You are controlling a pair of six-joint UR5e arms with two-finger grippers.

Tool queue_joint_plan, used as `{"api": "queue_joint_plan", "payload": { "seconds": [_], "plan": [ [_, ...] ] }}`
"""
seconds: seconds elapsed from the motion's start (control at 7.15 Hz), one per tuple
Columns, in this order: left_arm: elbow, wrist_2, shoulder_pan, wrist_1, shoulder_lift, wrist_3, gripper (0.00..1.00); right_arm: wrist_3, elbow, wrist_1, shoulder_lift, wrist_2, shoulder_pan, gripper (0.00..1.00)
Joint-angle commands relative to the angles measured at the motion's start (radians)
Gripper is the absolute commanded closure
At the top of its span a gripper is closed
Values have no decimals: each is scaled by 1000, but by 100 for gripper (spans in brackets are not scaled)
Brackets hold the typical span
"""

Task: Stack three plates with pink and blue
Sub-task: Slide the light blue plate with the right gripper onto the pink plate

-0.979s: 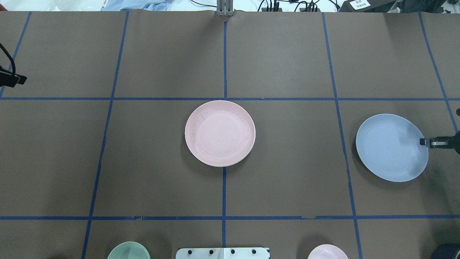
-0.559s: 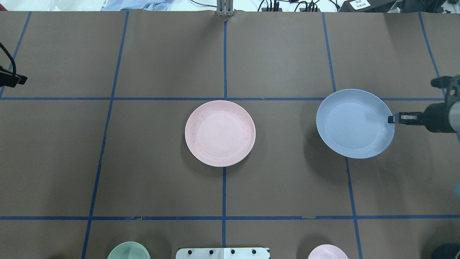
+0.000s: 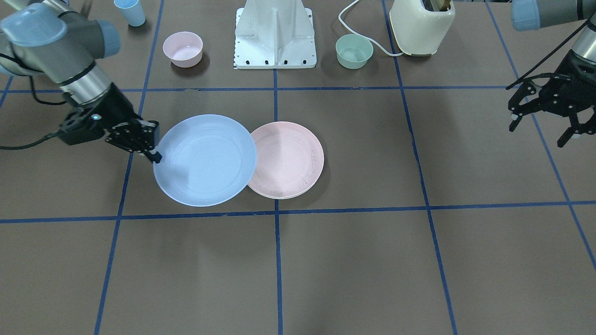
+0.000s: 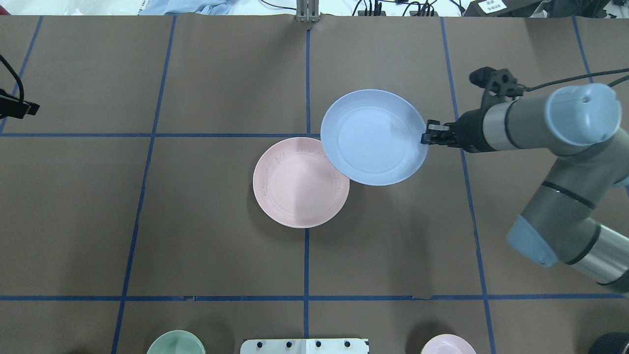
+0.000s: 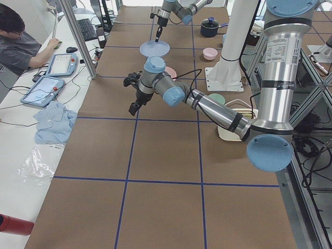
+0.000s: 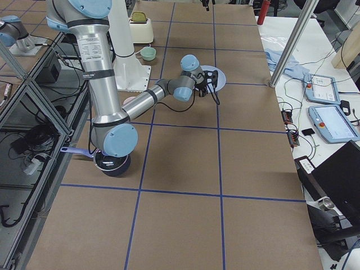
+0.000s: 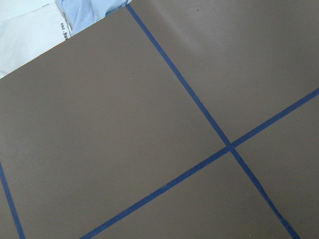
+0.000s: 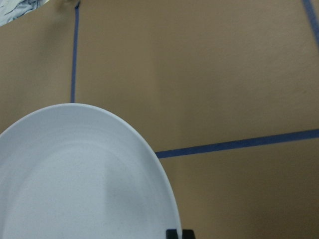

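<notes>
The right tool is clamped on the rim of the light blue round plastic plate, holding it clear above the brown bench. From overhead, its edge overlaps the pale pink round plastic plate lying at the bench's centre. The left tool hangs spread wide, holding nothing.

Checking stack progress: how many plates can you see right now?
2. The pink plate lies at table centre; the blue plate hangs in the right gripper by its edge. No third shows; one may be hidden.
</notes>
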State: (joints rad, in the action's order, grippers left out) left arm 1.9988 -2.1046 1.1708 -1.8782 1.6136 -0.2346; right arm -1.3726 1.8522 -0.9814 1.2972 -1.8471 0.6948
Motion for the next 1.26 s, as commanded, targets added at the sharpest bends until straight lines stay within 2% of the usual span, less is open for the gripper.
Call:
{"api": "queue_joint_plan", "payload": {
  "seconds": [0.0,0.14,0.7,0.84,0.98,1.12],
  "plan": [
    [0,0,-2,1,2,-3,0,-75,-13,-203,-152,225,-201,100],
    [0,0,-2,-1,6,-20,0,-77,-21,-215,-159,286,-248,100],
    [-2,-2,-2,-1,3,-20,0,-75,-117,-214,-223,292,-256,100],
    [-2,-2,-2,-1,3,-20,0,-74,-116,-215,-216,295,-258,32],
    [-5,-2,-2,-1,3,-20,0,-62,-114,-215,-211,307,-258,0],
    [-9,-2,-2,-1,3,-19,0,-60,-105,-238,-211,305,-256,0]
  ]
}}
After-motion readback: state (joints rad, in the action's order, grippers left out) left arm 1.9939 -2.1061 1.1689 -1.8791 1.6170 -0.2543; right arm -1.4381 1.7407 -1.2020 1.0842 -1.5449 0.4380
